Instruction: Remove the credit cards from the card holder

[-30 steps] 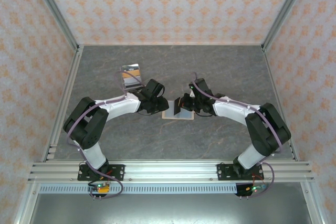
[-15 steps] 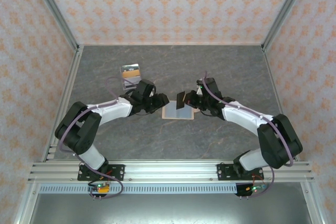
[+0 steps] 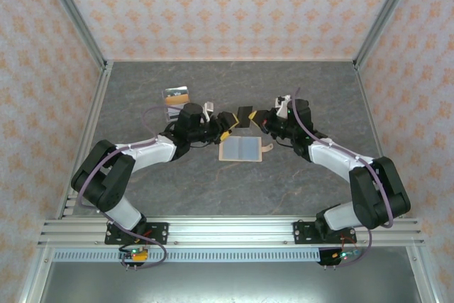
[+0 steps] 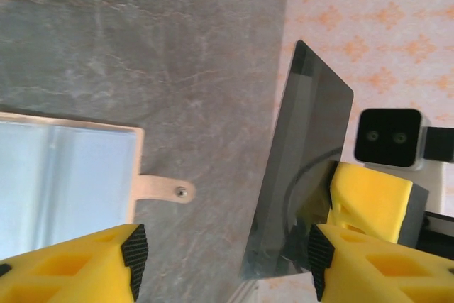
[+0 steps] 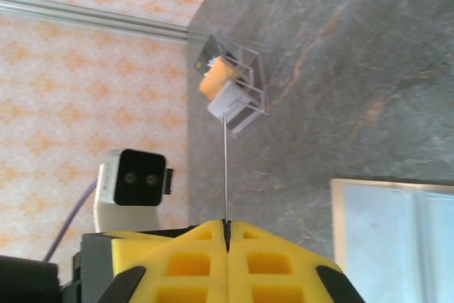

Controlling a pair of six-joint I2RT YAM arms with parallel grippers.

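The card holder [image 3: 240,150] lies spread open on the grey table, pale blue pockets up, snap tab [image 4: 160,189] to the right. My right gripper [image 3: 257,118] is shut on a black credit card [image 3: 245,116], held on edge in the air beyond the holder. In the right wrist view the card [image 5: 225,168] is a thin line rising from the shut fingertips [image 5: 227,226]. My left gripper [image 3: 228,123] is open around the card's other end. The card [image 4: 301,168] stands between its pads [image 4: 135,250], close to the right one and apart from both.
A small clear stand [image 3: 176,97] with tan and grey-white cards [image 5: 223,86] sits at the back left of the table. Metal frame rails and patterned walls close the table in on three sides.
My right gripper lifted the black card out of the holder and carried it away from the near edge. My left gripper opened and moved right, coming round the card.
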